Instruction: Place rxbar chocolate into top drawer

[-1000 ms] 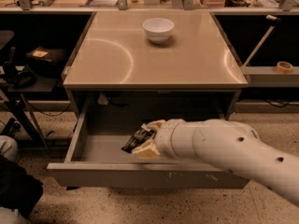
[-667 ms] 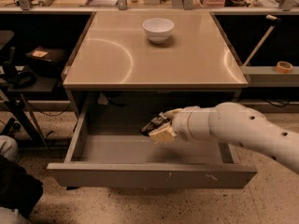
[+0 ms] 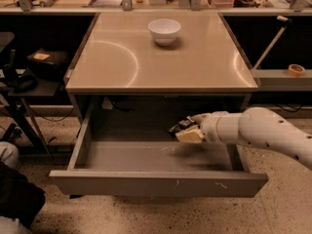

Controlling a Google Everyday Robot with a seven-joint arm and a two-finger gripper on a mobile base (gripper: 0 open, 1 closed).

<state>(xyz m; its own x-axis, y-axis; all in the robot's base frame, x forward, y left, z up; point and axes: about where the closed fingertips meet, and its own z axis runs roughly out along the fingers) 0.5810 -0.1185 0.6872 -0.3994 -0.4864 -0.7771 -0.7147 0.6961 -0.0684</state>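
Gripper [image 3: 186, 129] hangs over back-right part of open top drawer [image 3: 156, 183], fingers closed on rxbar chocolate [image 3: 178, 126]. Bar held above floor, dark end pointing left, long axis roughly along drawer width. Open floor room toward left wall and front panel.

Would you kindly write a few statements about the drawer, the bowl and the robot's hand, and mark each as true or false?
1. The wide grey-beige metal drawer stands open. True.
2. The white round bowl sits inside the drawer. False: it stands on the beige tabletop, near the back edge.
3. The robot's hand is over the inside of the drawer, towards its right rear. True.
4. The hand is touching the bowl. False: the hand is below the tabletop, well apart from the bowl.
5. Two bowls stand on the tabletop. False: there is only one.
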